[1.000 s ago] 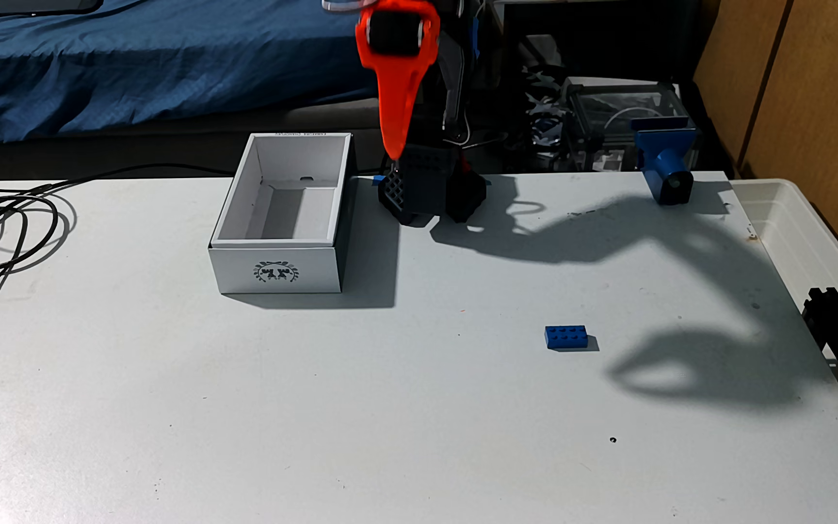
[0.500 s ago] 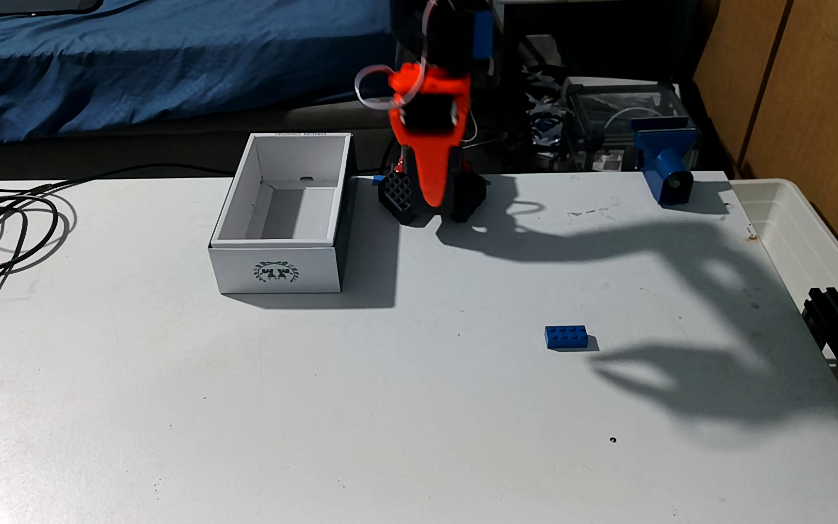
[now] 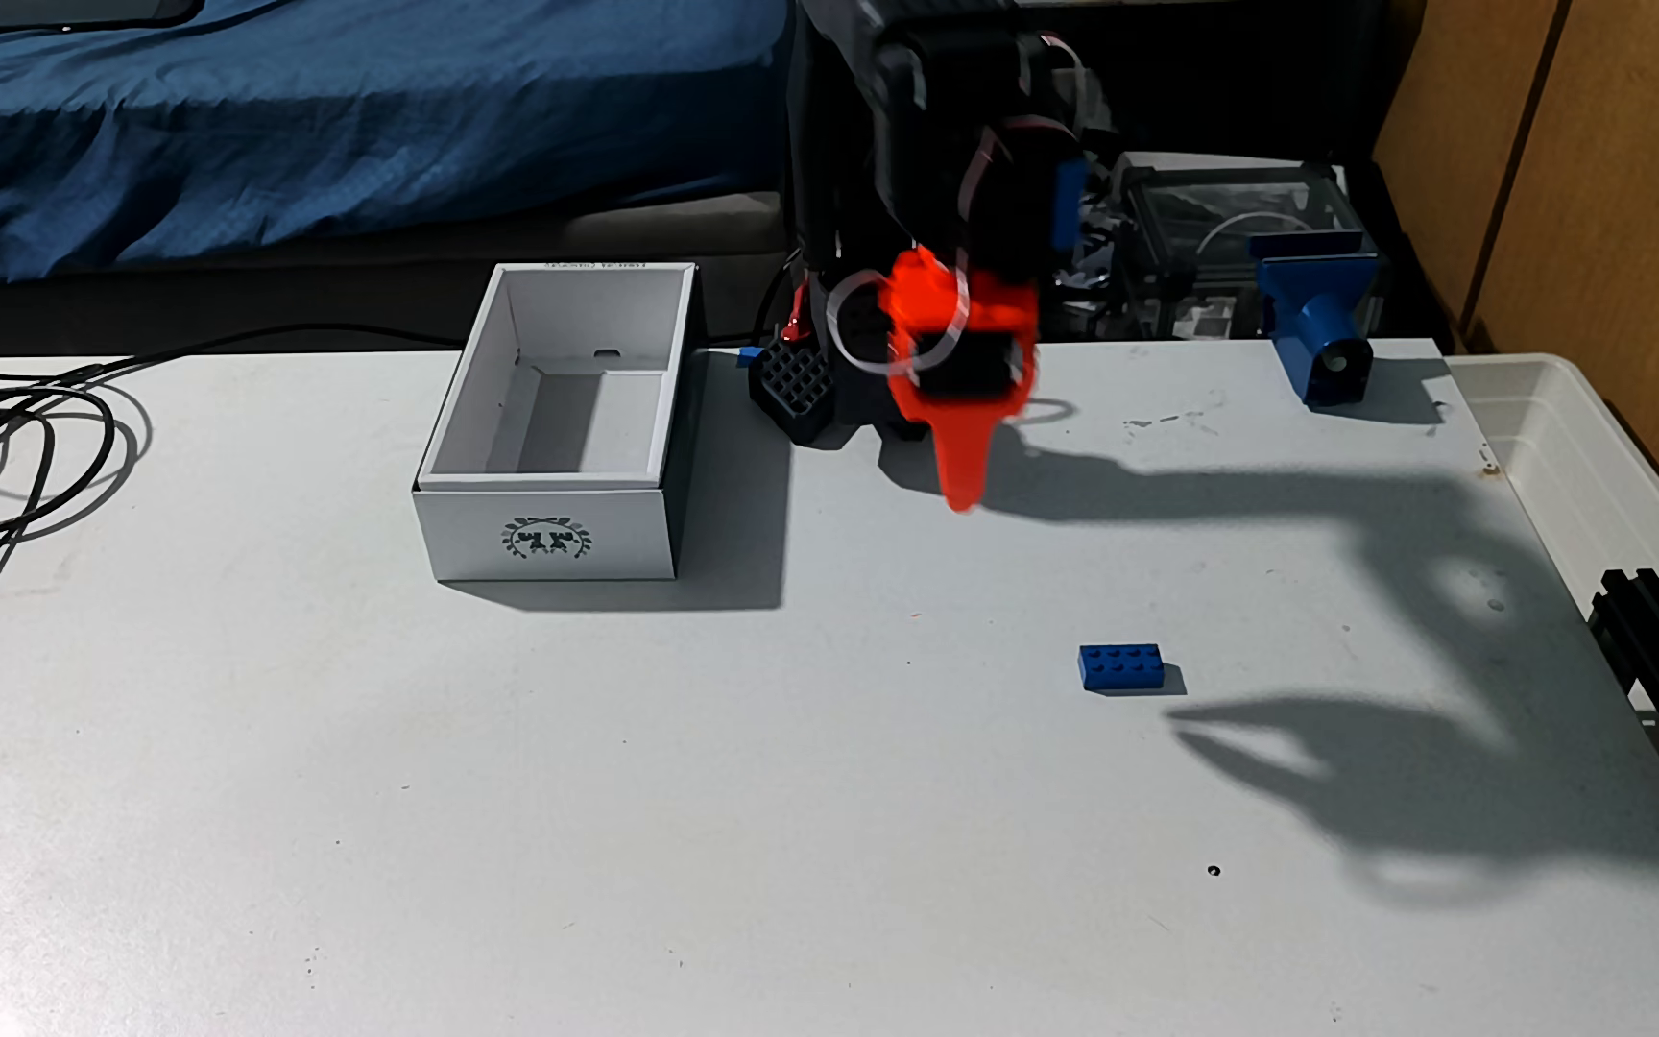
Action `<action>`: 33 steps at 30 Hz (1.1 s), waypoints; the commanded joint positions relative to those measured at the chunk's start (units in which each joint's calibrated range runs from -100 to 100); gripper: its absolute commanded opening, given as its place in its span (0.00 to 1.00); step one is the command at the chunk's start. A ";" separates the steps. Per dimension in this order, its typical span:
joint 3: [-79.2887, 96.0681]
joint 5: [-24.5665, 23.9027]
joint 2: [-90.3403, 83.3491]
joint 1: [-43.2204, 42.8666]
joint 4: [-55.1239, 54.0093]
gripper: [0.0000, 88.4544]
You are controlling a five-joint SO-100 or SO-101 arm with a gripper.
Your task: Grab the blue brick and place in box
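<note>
The blue brick (image 3: pixel 1121 666) lies studs-up on the white table, right of centre. The white box (image 3: pixel 546 538), open-topped with a dark wreath emblem on its near wall, stands at the left-centre and looks empty. My orange gripper (image 3: pixel 962 499) hangs above the table in front of the arm's base, pointing down. It is to the right of the box and well behind the brick, with nothing visibly held. It is blurred and seen edge-on, so only one finger shows. Its shadow falls just right of the brick.
Black cables (image 3: pixel 8 459) coil on the table's left. A blue cylindrical mount (image 3: pixel 1319 329) stands at the back right, and a translucent tub (image 3: pixel 1604 469) lies along the right edge. The arm's black base (image 3: pixel 806 394) sits behind the box's right corner.
The gripper has dropped from high above the base and swung right and toward the front. Its shadow has stretched toward the brick. Brick and box have not moved.
</note>
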 commanded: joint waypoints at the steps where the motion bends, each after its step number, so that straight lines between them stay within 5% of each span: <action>1: 2.53 -0.55 0.62 -2.47 -4.56 0.01; 33: 8.21 -12.34 12.12 -12.35 -22.40 0.08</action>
